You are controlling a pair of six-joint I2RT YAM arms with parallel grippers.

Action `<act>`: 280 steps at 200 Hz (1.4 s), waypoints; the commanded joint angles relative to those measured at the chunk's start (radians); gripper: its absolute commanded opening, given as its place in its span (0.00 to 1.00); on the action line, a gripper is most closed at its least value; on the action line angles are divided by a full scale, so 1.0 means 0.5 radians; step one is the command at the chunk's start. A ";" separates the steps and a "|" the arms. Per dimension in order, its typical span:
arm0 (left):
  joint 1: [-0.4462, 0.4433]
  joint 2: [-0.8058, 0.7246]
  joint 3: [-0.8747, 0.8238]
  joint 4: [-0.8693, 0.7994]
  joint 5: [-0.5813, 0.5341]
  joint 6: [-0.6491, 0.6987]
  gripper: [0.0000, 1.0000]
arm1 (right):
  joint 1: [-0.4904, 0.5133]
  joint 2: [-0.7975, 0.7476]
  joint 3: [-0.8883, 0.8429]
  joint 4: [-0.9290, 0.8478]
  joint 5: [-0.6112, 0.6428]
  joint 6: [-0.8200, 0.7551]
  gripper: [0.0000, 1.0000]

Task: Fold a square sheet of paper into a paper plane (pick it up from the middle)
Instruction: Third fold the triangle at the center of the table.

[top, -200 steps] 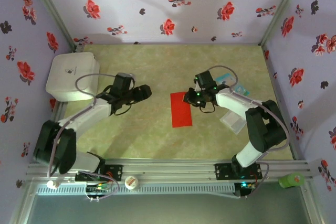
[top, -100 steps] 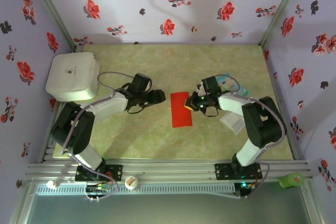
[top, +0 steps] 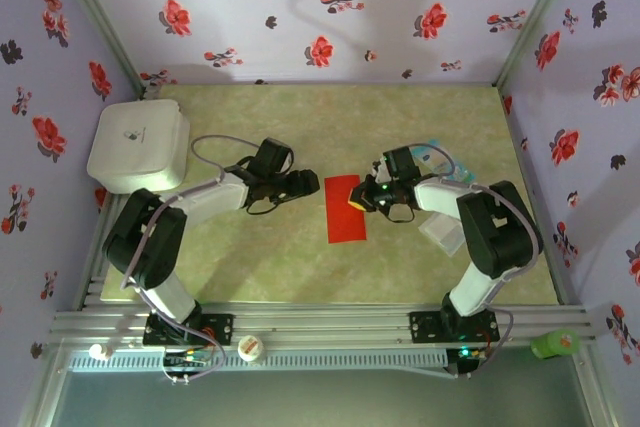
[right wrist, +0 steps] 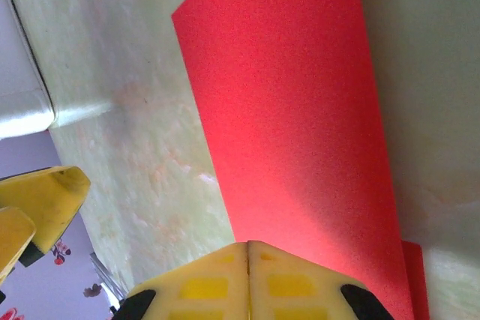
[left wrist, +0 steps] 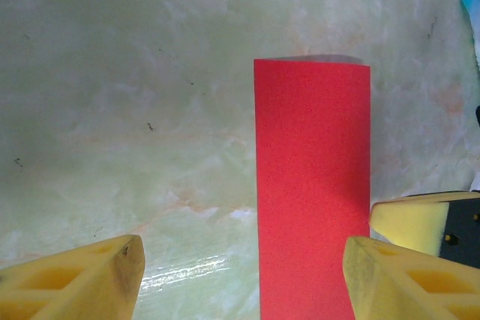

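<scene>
The square sheet of paper (top: pixel 345 211) lies flat mid-table as a tall, narrow red rectangle, twice as long as wide. My left gripper (top: pixel 311 185) hovers low just left of its upper part, open; in the left wrist view the paper (left wrist: pixel 311 185) runs between the yellow pads, close to the right one, with my left gripper (left wrist: pixel 244 260) touching nothing. My right gripper (top: pixel 358 201) is shut, its tips down on the paper's upper right edge. In the right wrist view the closed pads of my right gripper (right wrist: pixel 248 249) meet over the red paper (right wrist: pixel 292 103); no paper shows between them.
A white box (top: pixel 138 144) sits at the back left. A light-blue-and-white packet (top: pixel 442 158) and a clear plastic piece (top: pixel 443 232) lie behind and beside the right arm. A white cap (top: pixel 250 348) and a green object (top: pixel 555 344) rest on the front rail.
My left arm has swung right, bringing its open gripper up to the paper's left edge. The right gripper has settled lower at the paper's upper right edge and closed fully.
</scene>
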 commanded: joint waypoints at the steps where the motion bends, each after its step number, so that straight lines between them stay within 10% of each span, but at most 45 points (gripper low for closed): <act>1: -0.016 0.053 0.054 -0.015 0.046 0.002 0.71 | -0.015 0.048 -0.036 0.024 -0.014 0.017 0.07; 171: -0.074 0.346 0.265 -0.076 0.258 -0.018 0.70 | -0.170 0.263 -0.314 0.437 -0.116 0.201 0.06; 280: -0.126 0.498 0.300 0.045 0.344 -0.125 0.49 | -0.167 0.250 -0.359 0.448 -0.073 0.229 0.06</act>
